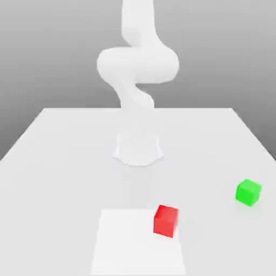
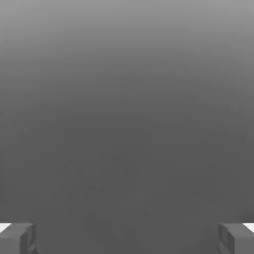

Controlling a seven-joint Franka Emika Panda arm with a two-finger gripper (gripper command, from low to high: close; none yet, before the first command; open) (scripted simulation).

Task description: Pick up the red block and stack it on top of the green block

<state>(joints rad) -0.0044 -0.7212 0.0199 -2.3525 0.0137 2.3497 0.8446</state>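
The pincer (image 2: 127,238) stands spread wide with nothing between its two grey fingertips (image 2: 17,238), ready to straddle a cube, so no grasp appears begun. On the flat white counter (image 1: 59,156), the small matte red block (image 1: 165,220) sits near the front, right of centre in the exterior view. The matching small matte green block (image 1: 248,192) lies well apart, farther right, free as a stacking base.
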